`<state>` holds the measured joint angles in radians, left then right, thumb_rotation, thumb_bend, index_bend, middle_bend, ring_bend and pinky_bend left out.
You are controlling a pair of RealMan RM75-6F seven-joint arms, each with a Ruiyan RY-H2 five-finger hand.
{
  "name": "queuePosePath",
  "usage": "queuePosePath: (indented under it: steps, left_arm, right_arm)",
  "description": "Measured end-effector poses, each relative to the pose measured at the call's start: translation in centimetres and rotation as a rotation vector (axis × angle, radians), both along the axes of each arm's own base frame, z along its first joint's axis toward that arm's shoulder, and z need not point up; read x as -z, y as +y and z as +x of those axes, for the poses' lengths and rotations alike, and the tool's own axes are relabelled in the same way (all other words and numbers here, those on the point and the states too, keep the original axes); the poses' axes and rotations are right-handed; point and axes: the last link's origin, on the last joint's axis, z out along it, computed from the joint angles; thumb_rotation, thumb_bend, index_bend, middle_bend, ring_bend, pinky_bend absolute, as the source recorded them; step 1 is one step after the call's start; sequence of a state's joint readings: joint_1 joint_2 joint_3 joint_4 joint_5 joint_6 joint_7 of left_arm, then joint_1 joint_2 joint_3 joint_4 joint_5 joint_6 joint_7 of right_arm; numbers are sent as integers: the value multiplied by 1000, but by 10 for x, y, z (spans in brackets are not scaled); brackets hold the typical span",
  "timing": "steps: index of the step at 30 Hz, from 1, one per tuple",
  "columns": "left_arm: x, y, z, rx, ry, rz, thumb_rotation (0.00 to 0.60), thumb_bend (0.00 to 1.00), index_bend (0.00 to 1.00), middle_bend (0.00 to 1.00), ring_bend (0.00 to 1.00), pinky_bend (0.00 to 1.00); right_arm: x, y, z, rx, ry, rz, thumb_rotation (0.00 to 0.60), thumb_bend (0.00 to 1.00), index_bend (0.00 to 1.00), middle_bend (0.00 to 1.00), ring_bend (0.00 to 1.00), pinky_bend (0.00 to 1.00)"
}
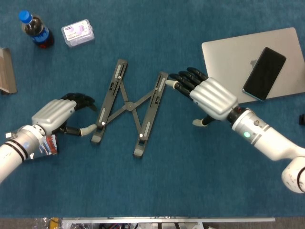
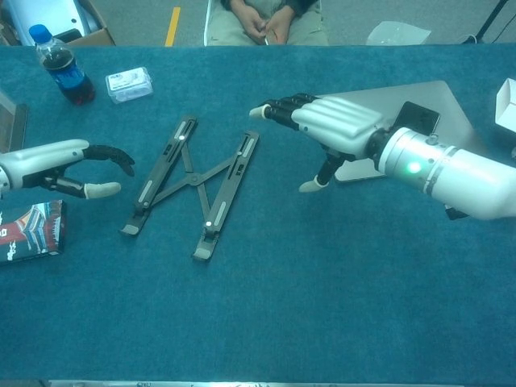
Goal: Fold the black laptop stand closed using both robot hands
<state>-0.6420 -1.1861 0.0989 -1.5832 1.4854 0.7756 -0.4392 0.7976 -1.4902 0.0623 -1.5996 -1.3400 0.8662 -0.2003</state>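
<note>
Both hands hold nothing, with fingers apart. My left hand (image 1: 59, 113) sits at the left of the head view, thumb tip just beside the lower end of the stand's left rail, fingers curled loosely toward that rail without clearly touching it; the chest view shows a gap between the left hand (image 2: 68, 161) and the rail. My right hand (image 1: 205, 93) reaches in from the right, dark fingertips at the upper end of the right rail; I cannot tell whether they touch. Toward the bottom of the frame, the near side of the blue table (image 1: 157, 191) shows a wide bare stretch of cloth below the stand, so that side has the most room. A small red and blue packet (image 1: 45, 143) lies under my left wrist, close to the left edge. The black laptop stand (image 1: 128, 106) lies flat at centre frame, opened out: two long rails splayed apart, joined by thin crossed struts that meet at a centre pivot, with a pale dot near the lower end of each rail. Right of it, beyond my right hand, a grey laptop (image 1: 228, 59) carries a black phone (image 1: 264, 73). Farther back at upper left stand a cola bottle (image 1: 35, 29) and a clear plastic box (image 1: 77, 32).
</note>
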Motion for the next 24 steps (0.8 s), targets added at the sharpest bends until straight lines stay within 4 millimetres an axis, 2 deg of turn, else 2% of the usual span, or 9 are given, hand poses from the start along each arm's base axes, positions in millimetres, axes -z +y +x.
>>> queuePosePath:
  steps: [5,10,24]
  left_arm:
    - [8,0,1,32,47,2,177,280,254,28,0,23]
    - [15,0,1,85,98,29,157,280,253,19,0,18]
    - [33,1,2,121,152,86,144,281,254,18,0,18]
  right_arm:
    - [10,-1,3,-15,18,-2,600,31,0,19,0,30]
    - [21,-2,6,-39,41,-11,600,31,0,18,0,28]
    - [51,-8,13,-98,53,-49,600,32,0,5,0,28]
